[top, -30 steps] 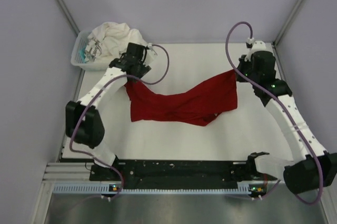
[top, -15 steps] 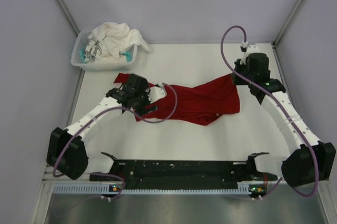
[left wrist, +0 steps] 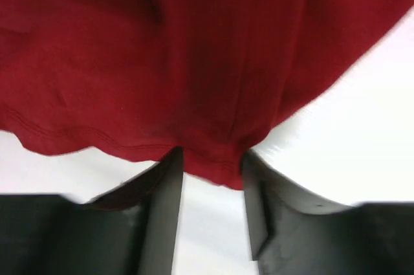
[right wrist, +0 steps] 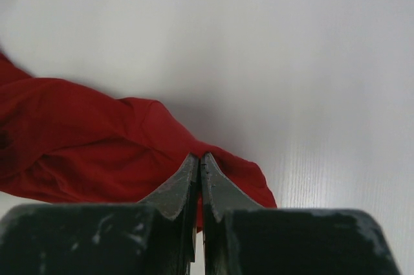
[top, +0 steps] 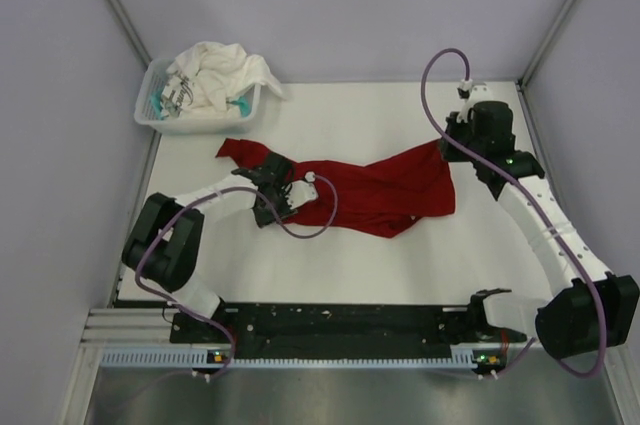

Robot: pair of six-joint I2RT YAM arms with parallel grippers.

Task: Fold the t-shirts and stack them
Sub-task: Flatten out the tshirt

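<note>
Red t-shirt [top: 375, 195] is laid crumpled across the middle of the table [top: 400, 275], stretched left to right between the two arms, not folded. Left gripper [top: 283, 195] is positioned low over the shirt's left portion. One loose corner of cloth is seen beyond it, farther out and to the left, flat on the table. In the left wrist view the left gripper [left wrist: 210, 158] is seen with fingers held apart, and a stitched hem of the shirt is dipped into the gap at the fingertips. The hem is bunched slightly against both tips but not clamped. Bare table is visible on either side of the hem. Right gripper [top: 452, 145] is placed at the shirt's far right corner. In the right wrist view the right gripper [right wrist: 199, 158] is shown with fingers pressed together, tips meeting, a ridge of red cloth pinched between them and a sliver of red visible under the join. The rest of the shirt is trailed off to the left of those tips in loose folds. The pinched corner is lifted off the table. White t-shirt [top: 215, 70] is heaped in the basket [top: 150, 113] at the far left corner, spilled over its right rim, well apart from both grippers.
</note>
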